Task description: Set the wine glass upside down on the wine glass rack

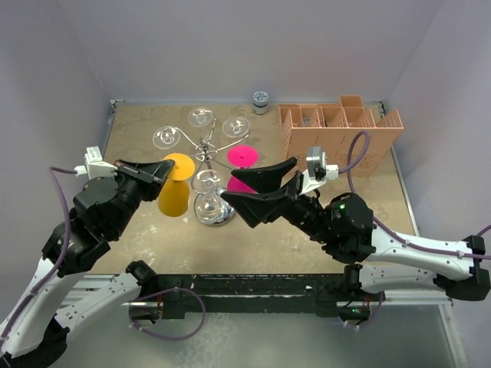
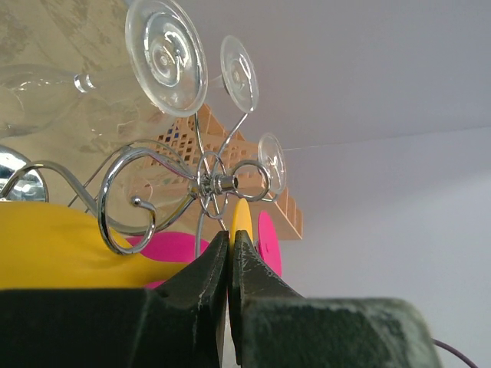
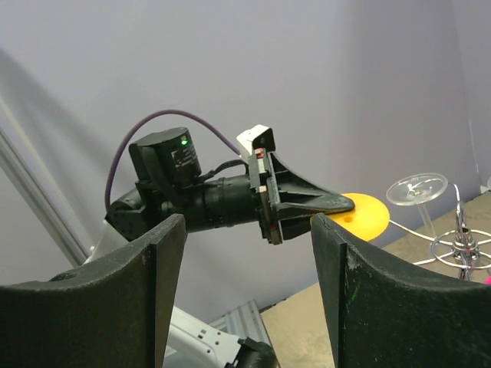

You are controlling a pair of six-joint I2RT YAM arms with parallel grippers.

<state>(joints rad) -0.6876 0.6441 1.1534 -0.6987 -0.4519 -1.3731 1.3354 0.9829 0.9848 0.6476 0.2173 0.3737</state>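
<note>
The silver wine glass rack [image 1: 205,149] stands mid-table on its mirrored base [image 1: 219,215], with four clear glasses [image 1: 165,138] hanging upside down from its arms. A yellow wine glass [image 1: 173,195] hangs foot up, bowl down, just left of the rack. My left gripper [image 1: 163,170] is shut on the rim of its foot. The left wrist view shows that yellow foot [image 2: 242,217] pinched edge-on just in front of the rack's hub [image 2: 215,184]. My right gripper [image 1: 229,186] stands open right of the rack, above a pink glass [image 1: 242,157], holding nothing; its fingers [image 3: 345,284] frame the left gripper [image 3: 303,203].
An orange-pink slotted box [image 1: 337,130] stands at the back right. A small grey jar [image 1: 261,101] sits by the back wall. Purple-grey walls close in the table on three sides. The pink glass foot [image 2: 268,244] shows right behind the yellow one.
</note>
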